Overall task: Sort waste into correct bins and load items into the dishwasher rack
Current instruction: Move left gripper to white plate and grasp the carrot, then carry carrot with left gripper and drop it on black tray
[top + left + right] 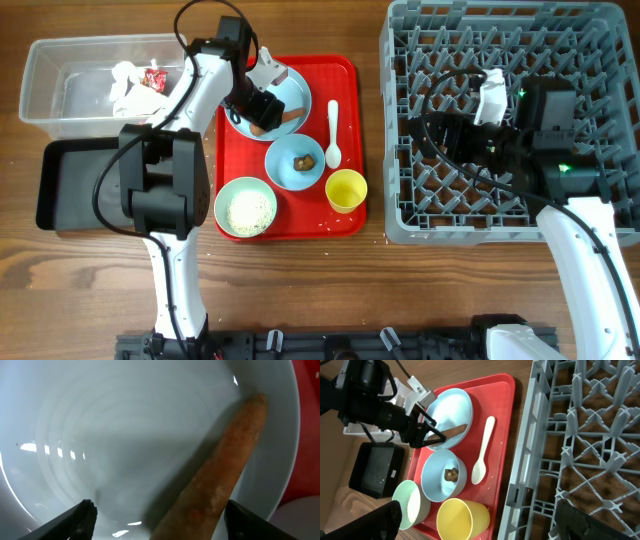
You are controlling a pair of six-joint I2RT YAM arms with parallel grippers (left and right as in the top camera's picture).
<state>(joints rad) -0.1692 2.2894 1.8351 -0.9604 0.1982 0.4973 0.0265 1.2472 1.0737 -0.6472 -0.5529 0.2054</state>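
The left end effector (436, 431) is hovering with fingers apart, straddling the brown sausage-like stick (220, 475). The stick is lying against the rim of the pale blue plate (125, 425) at the back-left corner of the red serving tray (345, 75).

Risk: closing obliquely is likely to roll the stick away or drag the plate.

The right end effector (477, 517) is hovering right of the tray, fingers spread, holding nothing.

The wrist view is cutting off the stick's near end. The fingertips are possibly touching the plate; this cannot be confirmed.
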